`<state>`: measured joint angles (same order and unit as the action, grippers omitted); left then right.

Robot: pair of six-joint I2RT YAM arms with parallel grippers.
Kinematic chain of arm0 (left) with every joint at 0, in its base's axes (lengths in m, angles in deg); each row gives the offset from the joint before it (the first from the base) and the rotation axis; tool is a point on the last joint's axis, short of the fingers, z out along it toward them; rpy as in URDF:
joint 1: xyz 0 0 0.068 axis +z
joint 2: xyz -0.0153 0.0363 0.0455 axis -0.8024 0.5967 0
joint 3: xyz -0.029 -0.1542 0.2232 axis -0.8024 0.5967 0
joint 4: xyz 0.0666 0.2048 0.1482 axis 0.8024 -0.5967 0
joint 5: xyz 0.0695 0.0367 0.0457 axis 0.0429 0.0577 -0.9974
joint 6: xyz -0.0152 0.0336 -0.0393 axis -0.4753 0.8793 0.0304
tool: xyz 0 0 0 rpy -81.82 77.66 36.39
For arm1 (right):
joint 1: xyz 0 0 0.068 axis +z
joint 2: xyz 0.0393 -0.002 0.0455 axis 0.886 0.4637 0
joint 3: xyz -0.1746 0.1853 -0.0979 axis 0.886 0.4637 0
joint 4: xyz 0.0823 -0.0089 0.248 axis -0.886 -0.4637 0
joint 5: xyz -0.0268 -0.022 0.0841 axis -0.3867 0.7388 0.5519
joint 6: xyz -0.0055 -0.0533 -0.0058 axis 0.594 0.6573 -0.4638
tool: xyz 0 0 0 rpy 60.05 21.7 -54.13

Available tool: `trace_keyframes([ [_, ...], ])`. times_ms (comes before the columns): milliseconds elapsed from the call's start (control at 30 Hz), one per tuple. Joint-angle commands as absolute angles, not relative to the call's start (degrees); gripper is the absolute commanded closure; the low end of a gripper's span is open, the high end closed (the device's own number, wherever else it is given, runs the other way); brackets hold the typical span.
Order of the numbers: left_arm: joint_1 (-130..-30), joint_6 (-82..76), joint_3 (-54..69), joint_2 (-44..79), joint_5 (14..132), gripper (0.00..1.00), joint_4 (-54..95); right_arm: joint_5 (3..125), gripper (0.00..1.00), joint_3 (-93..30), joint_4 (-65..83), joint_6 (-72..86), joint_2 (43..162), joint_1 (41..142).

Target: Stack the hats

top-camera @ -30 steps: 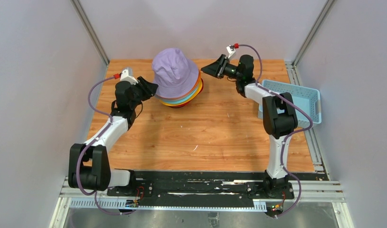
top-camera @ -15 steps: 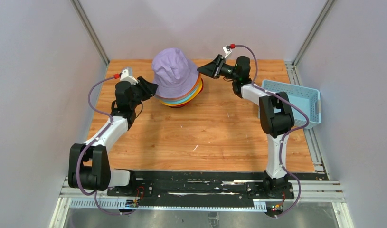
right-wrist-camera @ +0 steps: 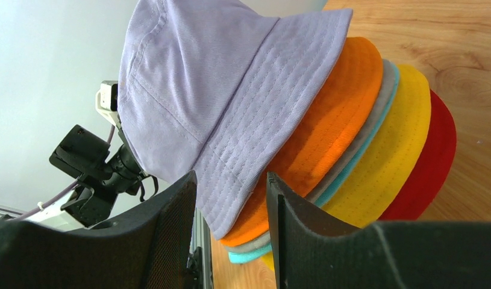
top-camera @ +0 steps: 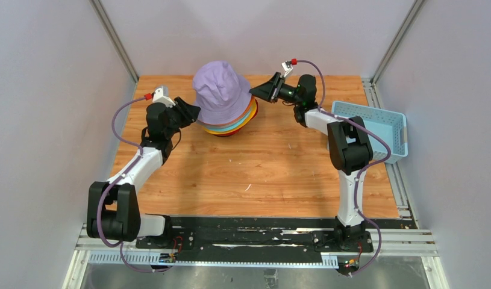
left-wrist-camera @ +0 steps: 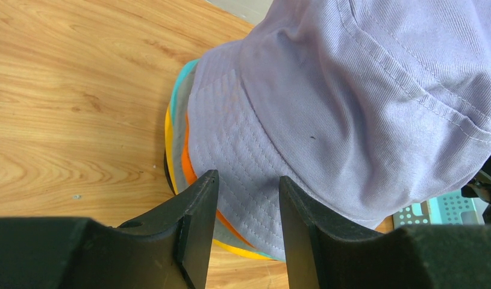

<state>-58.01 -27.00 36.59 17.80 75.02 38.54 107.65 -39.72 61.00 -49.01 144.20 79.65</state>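
From above, the lavender fabric bucket hat [top-camera: 222,90] tops a stack of soft plain-coloured hats at the far middle of the wooden table [top-camera: 261,174]. The left gripper [top-camera: 193,113] sits at the stack's left edge and the right gripper [top-camera: 255,91] at its right edge. A light blue plastic basket [top-camera: 375,129] stands at the table's right side. In the left wrist view, the left gripper [left-wrist-camera: 246,180] has its jaws parted and clasps nothing. The lavender brim shows in the gap, above slivers of the orange hat [left-wrist-camera: 187,162], teal hat [left-wrist-camera: 179,84] and yellow hat [left-wrist-camera: 240,248]. In the right wrist view, the right gripper [right-wrist-camera: 231,176] is likewise released, with the lavender brim's edge in its gap. Beneath fan orange, the grey hat [right-wrist-camera: 387,72], teal, yellow and the red hat [right-wrist-camera: 432,162].
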Motion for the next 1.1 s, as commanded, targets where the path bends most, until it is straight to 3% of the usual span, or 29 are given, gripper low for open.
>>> trace_keyframes([
  [0,-58.37,-26.08,36.8,18.15,74.9,0.54,39.56,108.72,0.54,-38.86,65.16,-50.46,144.56,80.48],
  [700,-58.33,-25.55,35.29,19.4,75.21,0.54,39.56,110.16,0.54,-40.83,72.1,-56.72,148.32,82.12],
  [1067,-58.36,-25.09,34.41,20.92,75.83,0.54,39.54,108.82,0.54,-45.86,86.64,-69.22,154.73,82.41],
])
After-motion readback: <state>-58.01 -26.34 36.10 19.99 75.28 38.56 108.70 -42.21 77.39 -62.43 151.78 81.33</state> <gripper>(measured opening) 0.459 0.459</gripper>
